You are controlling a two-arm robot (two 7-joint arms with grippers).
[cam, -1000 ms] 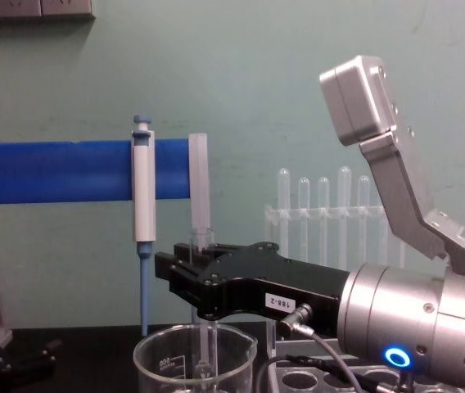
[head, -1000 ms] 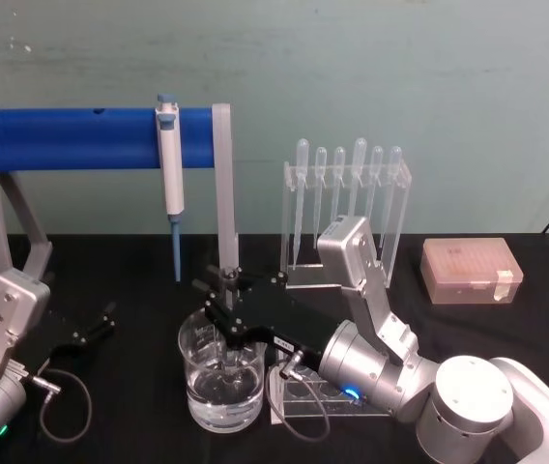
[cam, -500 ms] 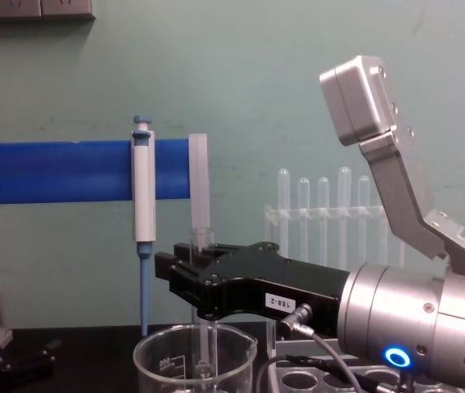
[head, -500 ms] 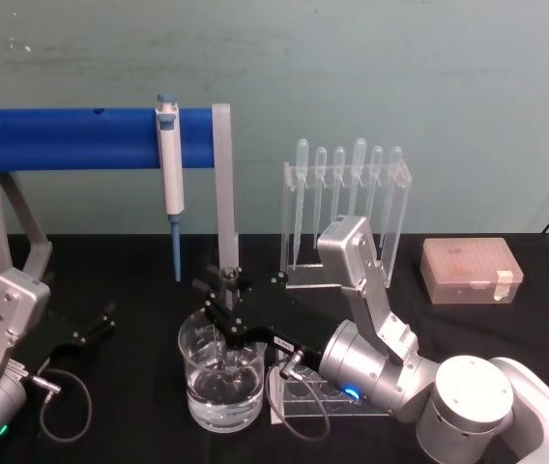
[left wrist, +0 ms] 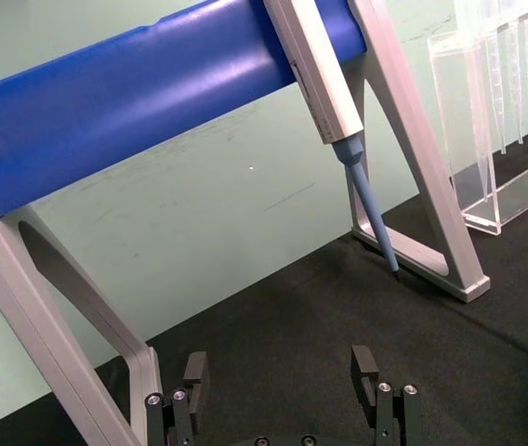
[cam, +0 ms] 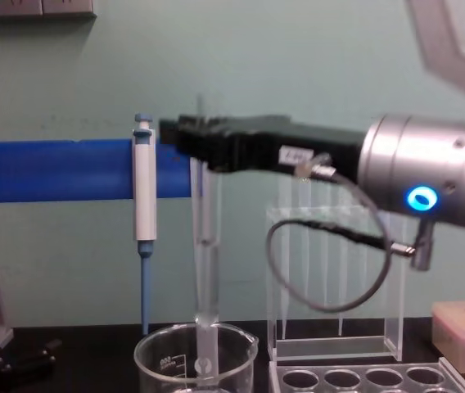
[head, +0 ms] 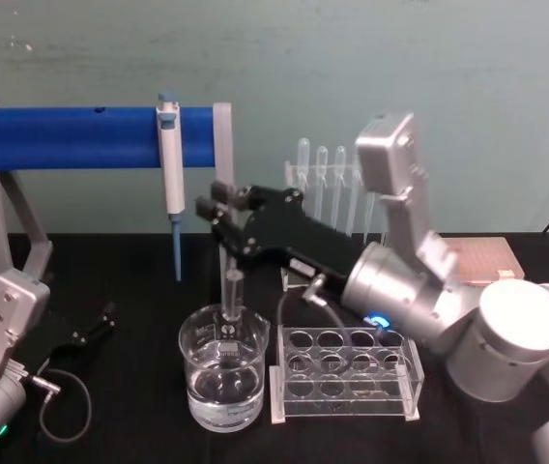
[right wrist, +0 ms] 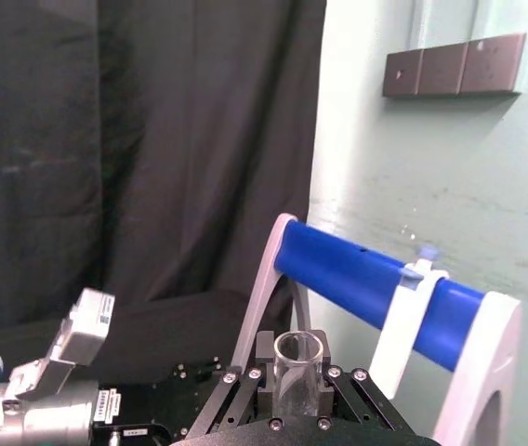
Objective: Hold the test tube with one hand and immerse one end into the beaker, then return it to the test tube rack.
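Above the beaker (head: 223, 379), your right gripper (head: 224, 215) was held up high, and it was closed on the top end of the test tube (head: 232, 295). You could see the tube hanging straight down from it. The round bottom end of the tube was inside the beaker, just past the rim. It did not touch the water in the bottom of the beaker.

From the chest view, your right gripper (cam: 193, 141) sat level with the blue bar (cam: 52, 170) of the stand, and the test tube (cam: 205, 270) ran down from it into the beaker (cam: 196, 357). From the right wrist view, the open rim of the test tube (right wrist: 299, 372) stuck up between the two black fingers (right wrist: 245, 395).

Just to the right of the beaker stood the clear rack (head: 345, 374) with round holes. The white-and-blue pipettor (head: 169, 169) hung on the blue bar behind the beaker. The thin pipettes (head: 321, 179) stood in their clear holder at the back, partly hidden by your right arm.

Your left gripper (head: 89, 329) rested low on the black surface (head: 139, 280) at the left, with its fingers (left wrist: 192, 372) spread apart and holding nothing.
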